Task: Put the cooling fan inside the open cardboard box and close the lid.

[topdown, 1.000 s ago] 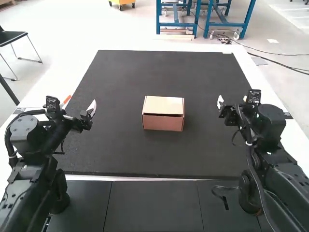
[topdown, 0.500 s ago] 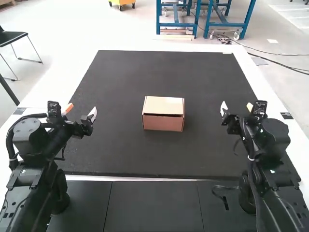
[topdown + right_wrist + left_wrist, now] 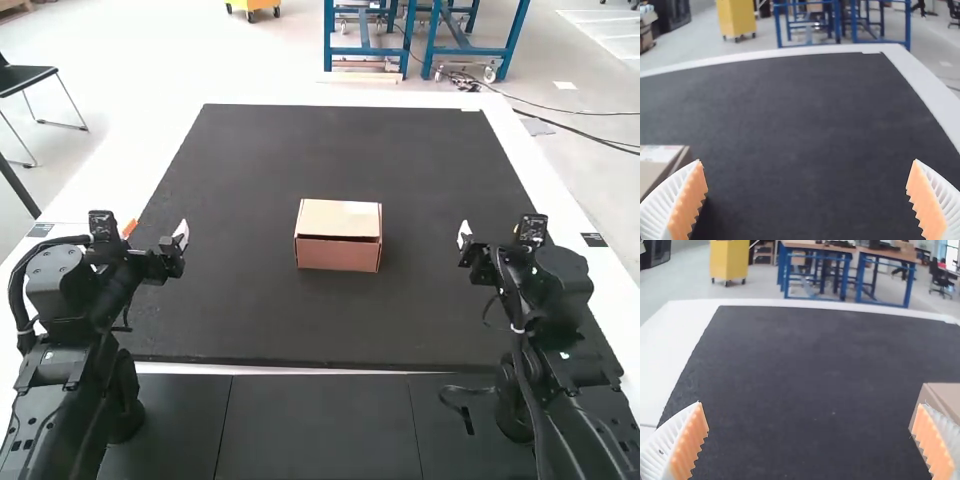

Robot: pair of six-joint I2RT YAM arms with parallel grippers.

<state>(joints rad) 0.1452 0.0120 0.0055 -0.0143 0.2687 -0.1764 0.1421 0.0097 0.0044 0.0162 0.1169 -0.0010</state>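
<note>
Both arms are drawing back toward the near side of the worktop (image 3: 140,170). Over the last second the left pincer (image 3: 154,233) is sliding outward and a little lower, and the right pincer (image 3: 490,236) is sinking and retreating on its own side too. The cardboard box (image 3: 338,235) is staying exactly where it was.

The box is sitting near the middle of the black mat (image 3: 340,150) that is covering most of the worktop. It is resting flat on its base with its lid lying level over the top (a dark seam is running along the front face just under the upper edge). Nothing is touching it, and the two pincers are hanging well apart from it, one on each side.

The left pincer is hovering over the mat's left edge, its fingers spread wide and holding nothing. In the left wrist view its ribbed white fingers with their orange pads (image 3: 687,442) are standing far apart with bare mat lying between them. A corner of the box (image 3: 940,392) is peeking in just behind the finger nearer the middle of the mat.

The right pincer is hovering over the mat's right edge, likewise spread wide and gripping nothing. In the right wrist view its orange pads (image 3: 687,200) are framing a broad stretch of bare mat. The box's top corner (image 3: 660,160) is showing just beyond the finger that is pointing toward the mat's middle.
</note>
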